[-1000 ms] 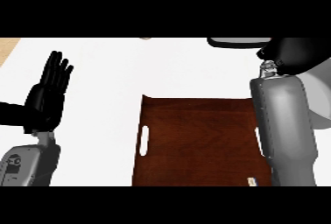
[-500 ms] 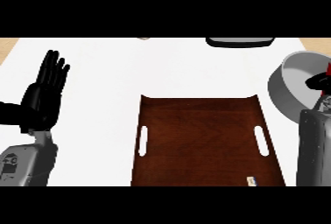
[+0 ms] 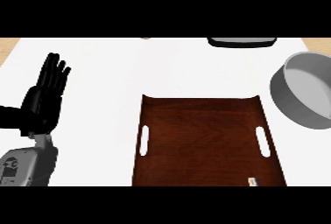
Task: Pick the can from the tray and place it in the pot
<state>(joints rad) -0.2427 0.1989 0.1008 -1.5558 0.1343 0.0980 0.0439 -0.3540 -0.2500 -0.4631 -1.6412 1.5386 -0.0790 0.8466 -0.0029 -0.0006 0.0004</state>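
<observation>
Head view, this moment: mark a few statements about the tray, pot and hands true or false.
1. The brown tray has a small white item lying on its visible surface. True.
2. The grey pot stands on the tray. False: it stands on the counter, to the right of the tray.
3. The left hand is open, fingers up, at the view's left. True.
4. The right hand grips a can above the pot. False: neither the right hand nor a can is in view.
5. The pot lies left of the tray. False: right.
</observation>
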